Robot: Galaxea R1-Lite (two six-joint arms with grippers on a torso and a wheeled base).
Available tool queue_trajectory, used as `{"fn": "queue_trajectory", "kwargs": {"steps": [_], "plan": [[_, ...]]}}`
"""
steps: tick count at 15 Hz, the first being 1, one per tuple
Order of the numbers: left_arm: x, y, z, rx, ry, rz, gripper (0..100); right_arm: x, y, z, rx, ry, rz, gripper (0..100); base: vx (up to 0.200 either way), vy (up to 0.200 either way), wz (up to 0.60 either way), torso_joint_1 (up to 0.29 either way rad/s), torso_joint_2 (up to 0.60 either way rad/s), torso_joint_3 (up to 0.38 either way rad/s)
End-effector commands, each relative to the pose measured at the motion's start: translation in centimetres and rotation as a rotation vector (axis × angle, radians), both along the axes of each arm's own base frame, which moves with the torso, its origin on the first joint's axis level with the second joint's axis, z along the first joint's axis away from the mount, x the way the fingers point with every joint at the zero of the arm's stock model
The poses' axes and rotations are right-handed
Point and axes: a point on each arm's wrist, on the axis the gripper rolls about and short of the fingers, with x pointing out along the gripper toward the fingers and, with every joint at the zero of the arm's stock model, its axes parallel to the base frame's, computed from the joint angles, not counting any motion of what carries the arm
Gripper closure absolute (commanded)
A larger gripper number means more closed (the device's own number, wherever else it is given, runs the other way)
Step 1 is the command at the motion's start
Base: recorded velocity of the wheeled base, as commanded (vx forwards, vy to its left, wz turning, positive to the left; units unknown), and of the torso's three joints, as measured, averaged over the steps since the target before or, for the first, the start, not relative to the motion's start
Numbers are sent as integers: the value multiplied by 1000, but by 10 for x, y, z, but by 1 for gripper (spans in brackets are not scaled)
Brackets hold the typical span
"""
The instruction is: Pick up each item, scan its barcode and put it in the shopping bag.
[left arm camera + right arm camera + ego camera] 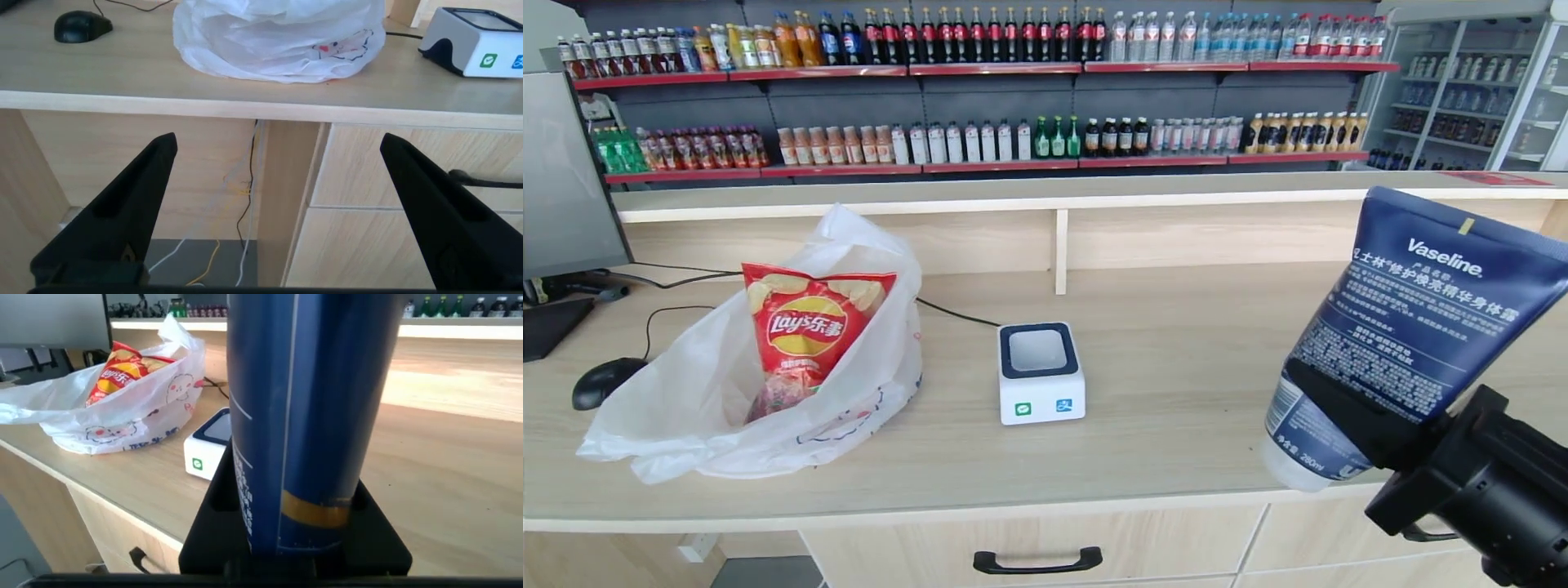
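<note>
Right end effector [1347, 420]: I saw it clamped shut on the blue lotion tube [1421, 318], its fingers pressing the body just above the cap. It hung over the near right part of the table [1176, 367].
Tube: It sat tilted in that grip, with the crimped end pointing up and away from the end effector and the pale cap low, by the table's front edge. The printed back faced my head camera.
Left end effector [274, 155]: Its fingers were spread wide with nothing between them. It hung in front of the table's front edge, facing the cabinet front.
Scanner [1041, 371]: It stood on the table well to the left of the right end effector, window facing up.
Shopping bag [686, 392]: It lay beyond the scanner, farther left of the right end effector, with its mouth open. It was above and ahead of the left end effector.
Crisp packet [809, 327]: It was red and stood upright inside the bag.
Mouse [605, 382]: It sat just left of the bag, farthest from the right end effector.
Drawer handle [1037, 561]: It was under the table edge, low and to the left of the right end effector.
</note>
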Motion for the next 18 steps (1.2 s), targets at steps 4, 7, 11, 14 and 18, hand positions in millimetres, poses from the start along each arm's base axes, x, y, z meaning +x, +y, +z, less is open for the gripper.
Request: {"fn": "queue_trajectory", "kwargs": {"steps": [4,7,11,14,18], "plan": [[0,0,0,-2,0,0,0,20,-10,-5,-27,23,-96,100,0,200,0,1,0,4],[0,0,0,-2,0,0,0,21,-15,-5,-47,5,-117,100,0,200,0,-1,2,1],[0,0,0,-2,0,0,0,23,-15,-4,-43,6,-121,100,0,200,0,1,2,5],[0,0,0,-2,0,0,0,22,-15,-7,-46,17,-98,100,0,200,0,2,1,4],[0,0,0,0,1,0,0,25,-22,-10,-46,15,-97,100,0,0,0,0,0,0]]}}
